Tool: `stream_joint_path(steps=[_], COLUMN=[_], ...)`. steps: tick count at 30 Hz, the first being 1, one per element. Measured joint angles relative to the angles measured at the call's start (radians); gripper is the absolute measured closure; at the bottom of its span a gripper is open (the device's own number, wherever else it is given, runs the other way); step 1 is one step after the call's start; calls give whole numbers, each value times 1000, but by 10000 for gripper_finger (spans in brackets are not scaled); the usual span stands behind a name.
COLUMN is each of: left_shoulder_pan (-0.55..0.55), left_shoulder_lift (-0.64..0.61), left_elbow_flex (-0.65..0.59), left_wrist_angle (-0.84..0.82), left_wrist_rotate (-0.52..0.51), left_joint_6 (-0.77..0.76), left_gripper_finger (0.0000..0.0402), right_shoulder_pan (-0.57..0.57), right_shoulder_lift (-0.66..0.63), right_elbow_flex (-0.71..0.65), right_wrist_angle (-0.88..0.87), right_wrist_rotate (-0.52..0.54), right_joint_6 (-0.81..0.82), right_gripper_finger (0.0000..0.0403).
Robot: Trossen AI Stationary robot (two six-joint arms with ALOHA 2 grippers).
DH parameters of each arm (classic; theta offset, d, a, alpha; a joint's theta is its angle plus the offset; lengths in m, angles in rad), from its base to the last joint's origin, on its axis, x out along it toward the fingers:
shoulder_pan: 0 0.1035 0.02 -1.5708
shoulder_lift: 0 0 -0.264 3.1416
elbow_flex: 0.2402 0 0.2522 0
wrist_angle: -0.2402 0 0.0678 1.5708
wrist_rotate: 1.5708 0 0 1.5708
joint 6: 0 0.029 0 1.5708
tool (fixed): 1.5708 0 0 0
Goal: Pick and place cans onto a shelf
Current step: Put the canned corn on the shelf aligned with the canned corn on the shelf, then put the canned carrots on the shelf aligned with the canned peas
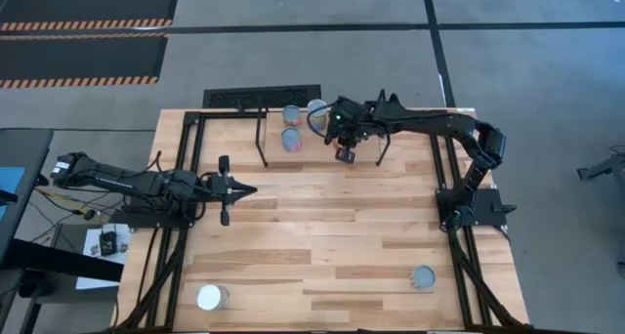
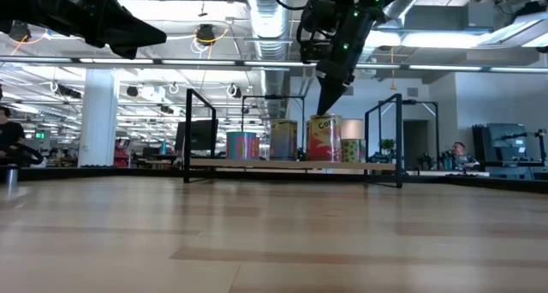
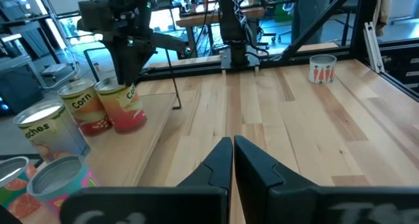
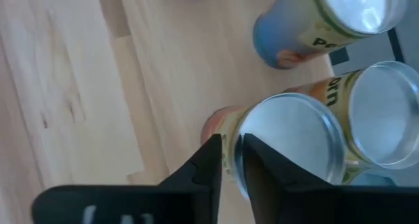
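Note:
The light-wood shelf point(image 1: 361, 148) with black rod uprights stands at the table's far side. Three cans stand on its left part in the high view point(image 1: 291, 114) point(image 1: 291, 139) point(image 1: 317, 109). My right gripper point(image 4: 232, 155) points down over a red-and-yellow corn can point(image 2: 324, 139), which stands upright on the shelf board point(image 2: 257, 164) next to a second corn can point(image 4: 386, 119) and a blue peaches can point(image 4: 327, 21). My left gripper point(image 1: 249, 187) is shut and empty, above the table's left middle. My right gripper comes from above, pointing down, at the corn can's top rim point(image 4: 229, 135), on the side away from the second corn can. One finger point(image 4: 206, 162) is outside the wall and the other point(image 4: 265, 168) over the silvery top. The can stands upright with its base on the shelf.
Two more cans stand near the table's front edge: a white-topped one at the left point(image 1: 211, 297) and a blue-grey-topped one with a carrot label at the right point(image 1: 423, 277). Bare wood lies between them and the shelf.

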Motion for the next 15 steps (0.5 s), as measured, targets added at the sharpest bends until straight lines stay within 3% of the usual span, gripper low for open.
stream_joint_path(steps=[5,9,12,15], left_shoulder_pan=[0,0,0,0], left_shoulder_lift=[0,0,0,0], left_elbow_flex=[0,0,0,0], left_wrist_angle=[0,0,2,29], left_wrist_rotate=[0,3,14,38], left_joint_6=[0,0,2,-4], left_gripper_finger=[395,395,395,395], right_shoulder_pan=[23,93,183,305], right_shoulder_lift=[-7,-30,-56,-80], right_elbow_flex=[12,35,27,-60], right_wrist_angle=[11,5,42,211], right_wrist_rotate=[13,76,72,51], right_joint_6=[1,2,53,76], right_gripper_finger=[293,295,326,381])
